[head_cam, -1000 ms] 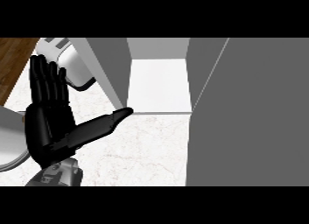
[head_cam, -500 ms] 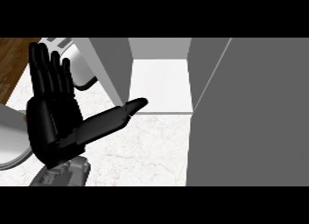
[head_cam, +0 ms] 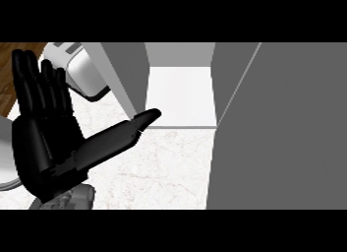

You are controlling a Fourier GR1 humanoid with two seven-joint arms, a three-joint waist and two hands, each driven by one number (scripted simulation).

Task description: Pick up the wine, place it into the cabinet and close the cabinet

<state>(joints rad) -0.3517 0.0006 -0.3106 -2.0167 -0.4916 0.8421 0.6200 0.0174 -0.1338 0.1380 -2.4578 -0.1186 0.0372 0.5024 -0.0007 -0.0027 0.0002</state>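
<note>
Head view: the left hand [head_cam: 49, 147] holds nothing, its fingers [head_cam: 25, 78] straight and spread. Just right of them the cabinet [head_cam: 180, 93] stands open, its grey door [head_cam: 285, 123] further right. No wine shows. Closing likely needs a flat, steady push.

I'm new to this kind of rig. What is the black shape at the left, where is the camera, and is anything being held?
The camera sits in the robot's head and looks steeply down at a kitchen counter with a pale marbled top. The black shape is the robot's left hand on a grey forearm rising from the lower edge. It is open, fingers straight, thumb pointing toward the cabinet, and holds nothing. The cabinet shows a white inside. The big grey panel at the right may be its door; I cannot tell. No wine bottle and no right hand are in view.
</note>
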